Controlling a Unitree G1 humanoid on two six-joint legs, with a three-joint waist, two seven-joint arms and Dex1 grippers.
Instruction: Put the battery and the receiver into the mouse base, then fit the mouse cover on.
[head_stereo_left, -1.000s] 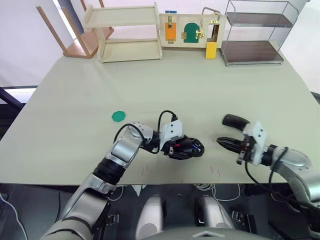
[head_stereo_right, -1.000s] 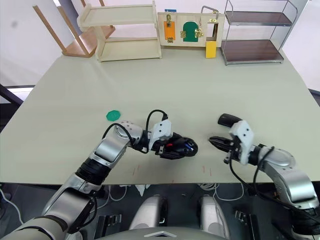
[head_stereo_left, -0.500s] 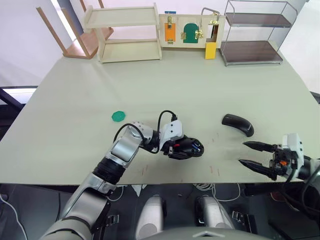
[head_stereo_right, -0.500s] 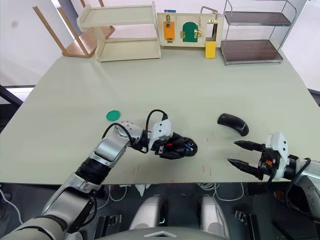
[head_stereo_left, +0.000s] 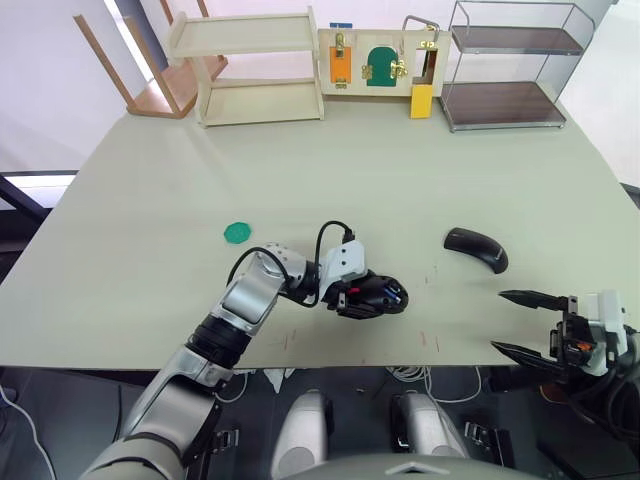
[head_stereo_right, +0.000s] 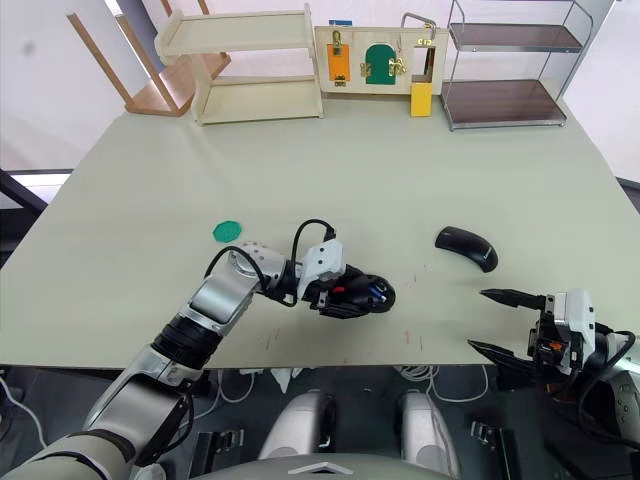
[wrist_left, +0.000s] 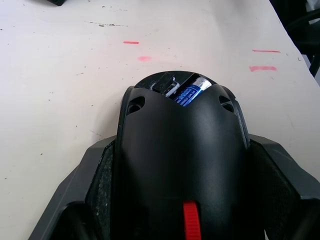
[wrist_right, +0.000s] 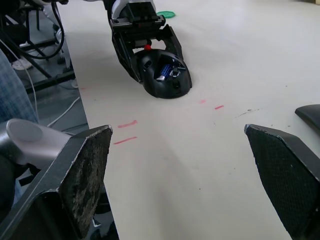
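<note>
Right tool (head_stereo_left: 524, 320) wide at table (head_stereo_left: 400, 190) edge

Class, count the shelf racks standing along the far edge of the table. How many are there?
2: a wooden rack at the far left and a metal-framed rack at the far right, with a latch board between them.

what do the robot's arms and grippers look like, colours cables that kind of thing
Both arms are silver-grey metal with black joint sections. The left arm has a black cable looping over its wrist into a white housing. The left gripper has black fingers. The right gripper has long, pointed black fingers on a white block, with dark cables behind; the wrist view shows textured pads.
</note>
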